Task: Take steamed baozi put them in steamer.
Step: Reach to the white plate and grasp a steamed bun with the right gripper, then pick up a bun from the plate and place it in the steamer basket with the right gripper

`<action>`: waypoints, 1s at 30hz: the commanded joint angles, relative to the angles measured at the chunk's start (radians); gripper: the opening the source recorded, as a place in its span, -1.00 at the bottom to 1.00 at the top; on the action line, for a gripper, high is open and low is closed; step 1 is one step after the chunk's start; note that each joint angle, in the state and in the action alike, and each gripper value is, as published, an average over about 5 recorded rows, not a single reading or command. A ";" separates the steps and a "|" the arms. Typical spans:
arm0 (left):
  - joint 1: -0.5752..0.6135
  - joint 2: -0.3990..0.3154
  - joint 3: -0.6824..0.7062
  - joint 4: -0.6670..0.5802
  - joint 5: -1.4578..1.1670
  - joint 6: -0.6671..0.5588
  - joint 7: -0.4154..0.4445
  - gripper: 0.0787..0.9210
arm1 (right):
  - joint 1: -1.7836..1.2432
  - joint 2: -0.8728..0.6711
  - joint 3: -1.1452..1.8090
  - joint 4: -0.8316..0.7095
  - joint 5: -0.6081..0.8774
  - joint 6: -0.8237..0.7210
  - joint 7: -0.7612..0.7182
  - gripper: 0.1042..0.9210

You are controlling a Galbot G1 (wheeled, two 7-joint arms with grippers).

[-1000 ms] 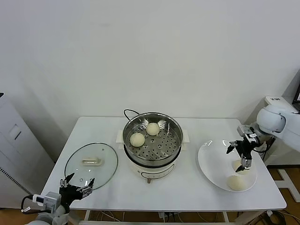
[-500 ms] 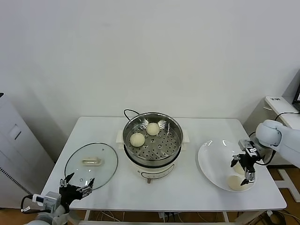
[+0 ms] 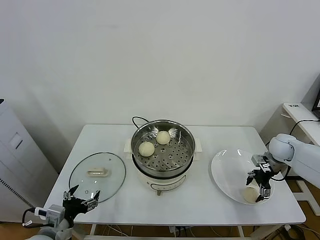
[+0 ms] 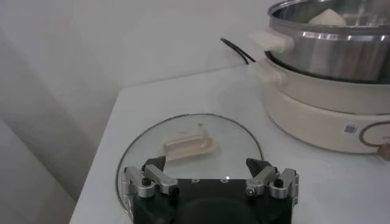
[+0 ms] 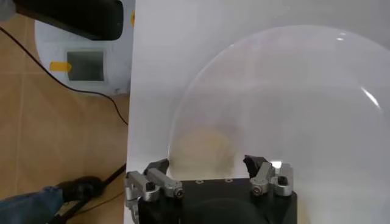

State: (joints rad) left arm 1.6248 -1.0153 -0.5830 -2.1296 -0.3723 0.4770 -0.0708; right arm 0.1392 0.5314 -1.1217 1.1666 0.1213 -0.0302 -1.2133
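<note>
The right gripper sits low over a baozi on the white plate, fingers partly open around it, so it should squeeze softly and lift straight up

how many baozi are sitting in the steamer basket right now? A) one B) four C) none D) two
D: the head view shows two baozi on the perforated bottom of the steamer, both toward its back left; the right gripper is down at the plate over another one.
</note>
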 commanded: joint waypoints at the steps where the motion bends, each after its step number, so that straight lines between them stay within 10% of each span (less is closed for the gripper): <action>1: -0.002 0.000 0.000 -0.002 0.001 0.001 0.000 0.77 | -0.041 0.012 0.036 -0.022 -0.020 0.000 -0.012 0.38; 12: 0.002 -0.002 -0.004 -0.014 0.003 0.002 -0.003 0.77 | -0.039 0.002 0.040 -0.009 -0.003 -0.016 -0.030 -0.01; 30: -0.006 0.013 0.004 -0.008 0.001 0.001 -0.004 0.77 | 0.525 0.090 -0.174 0.066 0.132 0.120 0.018 -0.09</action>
State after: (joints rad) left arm 1.6212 -1.0087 -0.5809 -2.1390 -0.3705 0.4783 -0.0748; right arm 0.3908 0.5477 -1.2175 1.2101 0.1923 0.0023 -1.2233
